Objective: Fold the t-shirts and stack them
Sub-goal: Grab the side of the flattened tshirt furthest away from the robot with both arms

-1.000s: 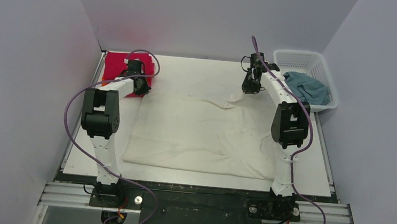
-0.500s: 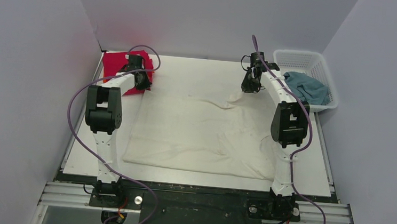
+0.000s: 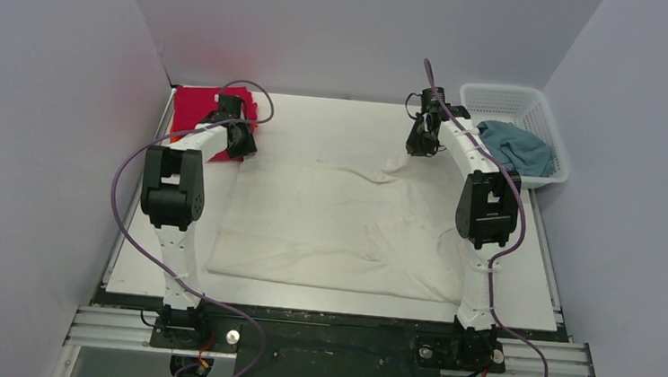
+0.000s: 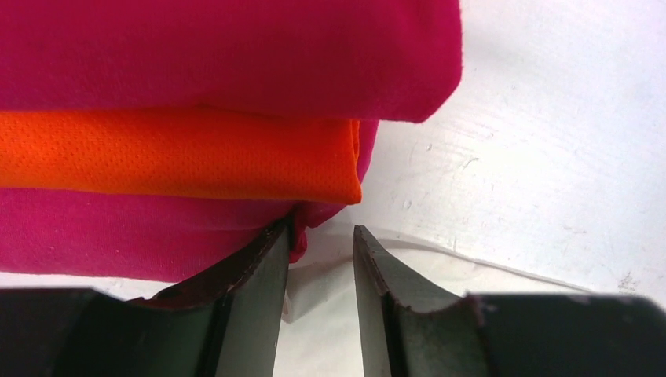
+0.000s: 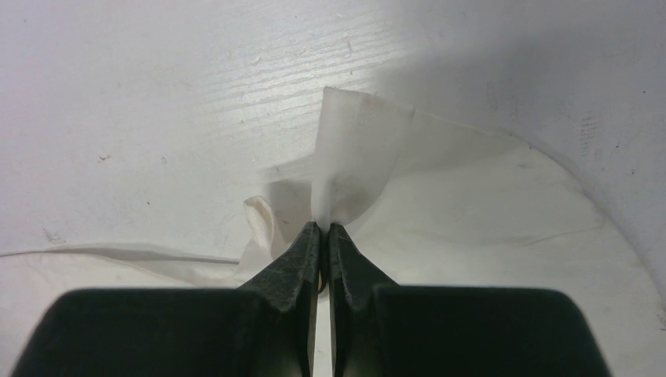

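Note:
The cream t-shirt point(image 3: 336, 225) lies spread over the middle of the table. My right gripper point(image 3: 419, 147) point(image 5: 324, 226) is shut on its far right corner point(image 5: 353, 149), pinched up a little off the table. My left gripper point(image 3: 237, 141) point(image 4: 322, 232) stands open low over the shirt's far left corner point(image 4: 318, 330), with nothing clamped between its fingers. Right beside it sits the folded stack: a magenta t-shirt point(image 4: 220, 47) point(image 3: 197, 106) on top, an orange one point(image 4: 173, 153) under it, and more magenta below. A grey-blue t-shirt point(image 3: 516, 145) lies crumpled in the basket.
The white mesh basket point(image 3: 509, 92) stands at the table's far right corner. The white table point(image 3: 318, 115) is walled on the left, back and right. Purple cables loop from both arms.
The left jaws have opened and let go of the cream shirt's far left corner, which now lies on the table. The right gripper has kept its hold and place.

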